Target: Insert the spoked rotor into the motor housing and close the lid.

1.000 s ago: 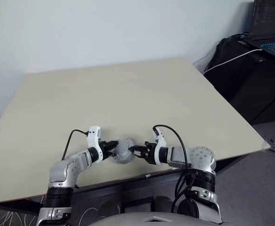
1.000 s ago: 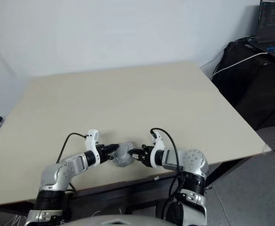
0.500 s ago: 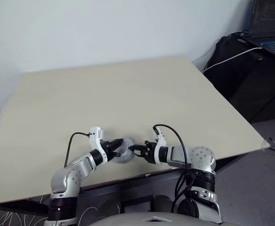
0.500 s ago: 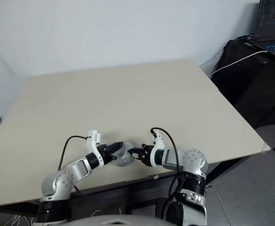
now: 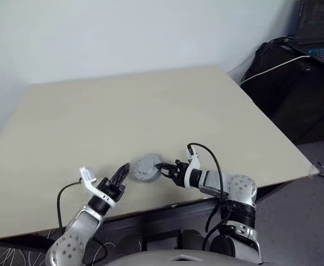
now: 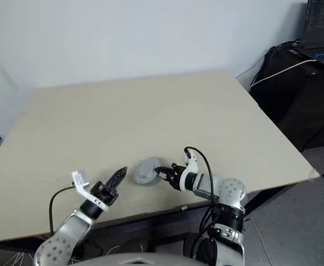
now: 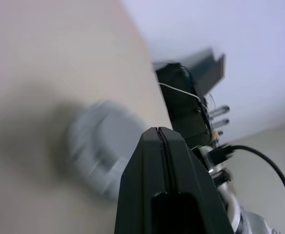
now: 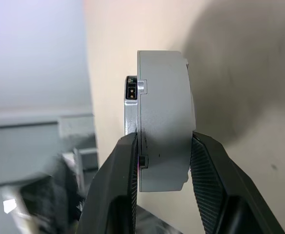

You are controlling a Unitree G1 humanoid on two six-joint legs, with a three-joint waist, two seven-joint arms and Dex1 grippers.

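Jaws on the right gripper stand part open and clamped on the motor housing, a round grey body. From the left eye view the housing sits low over the near part of the desk; whether it touches the top I cannot tell. The right gripper comes at the housing from its right. The left gripper lies just to the left of the housing and apart from it, with its jaws pressed fully together and nothing in them. A laptop stands far behind and to the right of the housing, off the desk.

The left wrist view shows the left fingers meeting in one seam, and the housing is a blurred grey round beyond them, not in contact.

The right wrist view shows the housing edge-on, with one ribbed pad on each flat face and a small socket block on the face away from the desk. The rim looks like one closed grey band, so I judge the lid already seated, though no seam is clear enough to be sure.

For the step in hand, I think the grip should stay square across the two faces while the housing goes flat onto the desk. The jaws should open only once it rests there, so it cannot roll on its rim. The empty left gripper could steady the far edge.

Count: one housing, two grippers, one desk, one laptop.
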